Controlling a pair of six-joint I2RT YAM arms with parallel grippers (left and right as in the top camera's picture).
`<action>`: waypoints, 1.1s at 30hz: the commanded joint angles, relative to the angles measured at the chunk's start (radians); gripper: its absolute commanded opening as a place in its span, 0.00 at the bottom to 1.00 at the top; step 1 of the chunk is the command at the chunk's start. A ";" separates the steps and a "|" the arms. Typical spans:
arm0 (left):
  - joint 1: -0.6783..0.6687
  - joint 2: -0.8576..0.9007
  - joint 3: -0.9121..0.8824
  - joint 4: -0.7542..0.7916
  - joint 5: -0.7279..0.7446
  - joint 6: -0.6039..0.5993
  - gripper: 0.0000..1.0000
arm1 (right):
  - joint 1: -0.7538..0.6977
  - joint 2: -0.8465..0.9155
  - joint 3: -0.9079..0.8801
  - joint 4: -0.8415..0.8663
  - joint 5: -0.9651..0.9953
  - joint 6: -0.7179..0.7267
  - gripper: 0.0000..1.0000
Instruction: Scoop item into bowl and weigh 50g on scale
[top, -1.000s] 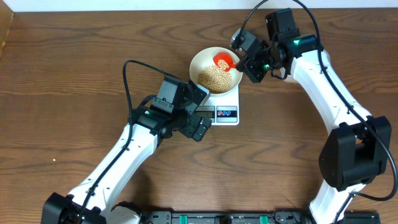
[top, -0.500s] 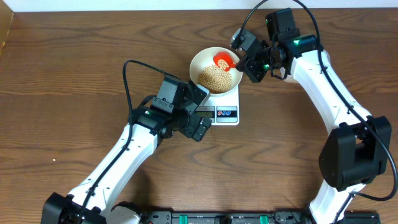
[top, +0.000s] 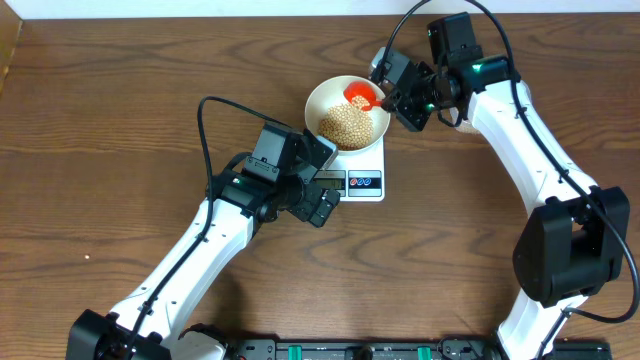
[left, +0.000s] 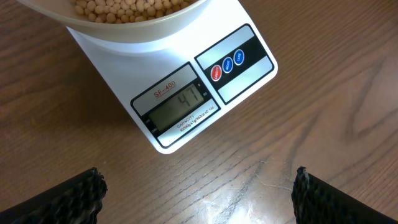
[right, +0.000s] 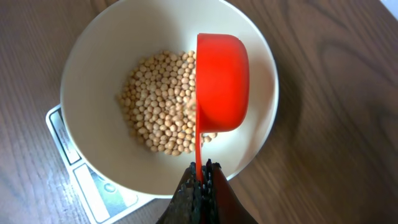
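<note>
Nudged toward the bowl's (right: 81, 59) far rim, the red scoop (right: 221, 81) is clamped in the right gripper (right: 200, 180); the left gripper (left: 199, 193) is spread wide, empty.

Bowl (left: 137, 34) cut off by top edge (L wrist cam); scale (right: 89, 180) mostly visible beneath it.

We are viewing a robotics lab bench. The left arm (top: 195, 255) and right arm (top: 532, 135), both white-and-black, are standing by a black rail (top: 360, 351) at the edge of a wood-grain table (top: 100, 120), with black cables (top: 204, 130) looping off them and a digital scale (top: 366, 183) sitting between.
</note>
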 joint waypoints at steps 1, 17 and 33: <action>0.004 -0.011 0.002 0.000 -0.006 -0.002 0.98 | -0.006 -0.032 0.022 0.011 -0.018 -0.003 0.01; 0.004 -0.011 0.002 0.000 -0.006 -0.002 0.98 | -0.041 -0.032 0.022 0.042 -0.157 0.124 0.01; 0.004 -0.011 0.002 0.000 -0.006 -0.002 0.98 | -0.047 -0.032 0.022 0.037 -0.200 0.175 0.01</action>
